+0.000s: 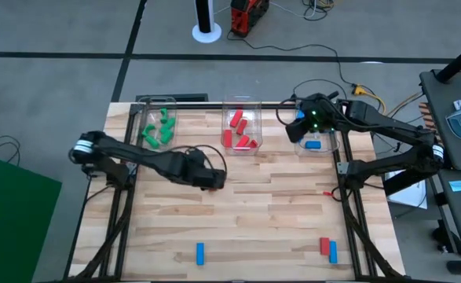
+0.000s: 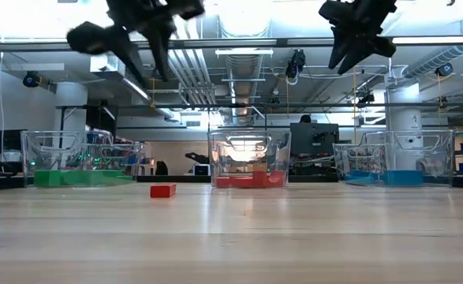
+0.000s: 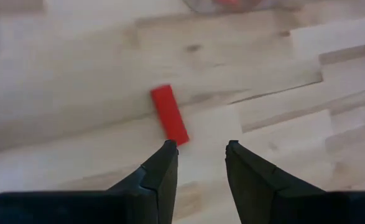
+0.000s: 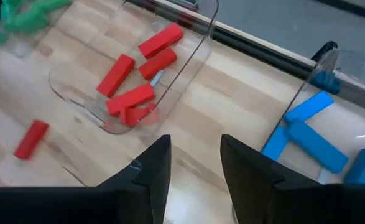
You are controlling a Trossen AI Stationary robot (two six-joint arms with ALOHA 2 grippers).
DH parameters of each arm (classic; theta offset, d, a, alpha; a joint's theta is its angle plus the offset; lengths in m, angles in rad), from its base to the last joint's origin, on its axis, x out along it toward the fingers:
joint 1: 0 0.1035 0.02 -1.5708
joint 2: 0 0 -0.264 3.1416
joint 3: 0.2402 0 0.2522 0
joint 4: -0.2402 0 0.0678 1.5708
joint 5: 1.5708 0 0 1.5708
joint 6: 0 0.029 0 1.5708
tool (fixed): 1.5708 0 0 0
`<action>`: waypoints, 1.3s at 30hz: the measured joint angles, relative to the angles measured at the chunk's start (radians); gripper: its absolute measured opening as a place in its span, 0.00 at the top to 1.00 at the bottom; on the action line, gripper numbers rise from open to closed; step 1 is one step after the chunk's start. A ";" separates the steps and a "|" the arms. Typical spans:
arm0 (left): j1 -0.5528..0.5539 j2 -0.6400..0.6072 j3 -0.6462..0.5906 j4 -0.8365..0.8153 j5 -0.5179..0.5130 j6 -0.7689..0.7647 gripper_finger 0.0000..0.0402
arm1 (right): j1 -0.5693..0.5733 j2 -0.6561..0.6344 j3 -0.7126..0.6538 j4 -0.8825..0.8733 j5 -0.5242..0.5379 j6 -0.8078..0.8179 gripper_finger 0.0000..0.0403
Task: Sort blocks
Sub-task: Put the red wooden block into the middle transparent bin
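Bare wooden desk [image 1: 277,228] lies open along its near edge, where two blue blocks [image 1: 200,252] and a red one [image 1: 323,246] remain. Left gripper [image 3: 198,149], fingers parted, hovers by a loose red block [image 3: 169,114]. Right gripper [image 4: 194,146], fingers apart and empty, hangs over the blue bin [image 4: 331,99].

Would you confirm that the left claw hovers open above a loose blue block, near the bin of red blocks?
Not quite: the block under the open left claw is red, not blue, as the left wrist view shows. It does lie near the bin of red blocks.
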 joint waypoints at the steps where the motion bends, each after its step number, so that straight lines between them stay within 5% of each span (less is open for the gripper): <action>1: 0.000 0.025 0.000 0.012 0.009 -0.020 0.72 | 0.000 0.000 0.000 -0.005 0.000 -0.015 0.66; 7: 0.019 0.153 0.000 -0.013 0.073 -0.117 0.70 | 0.000 0.000 0.000 -0.029 0.000 -0.110 0.61; 19: 0.079 0.283 0.000 0.032 0.064 -0.063 0.49 | 0.000 0.000 0.000 -0.029 -0.001 -0.190 0.51; 39: 0.106 0.455 0.001 0.139 0.110 0.052 0.48 | 0.000 0.000 0.000 -0.030 -0.009 -0.133 0.49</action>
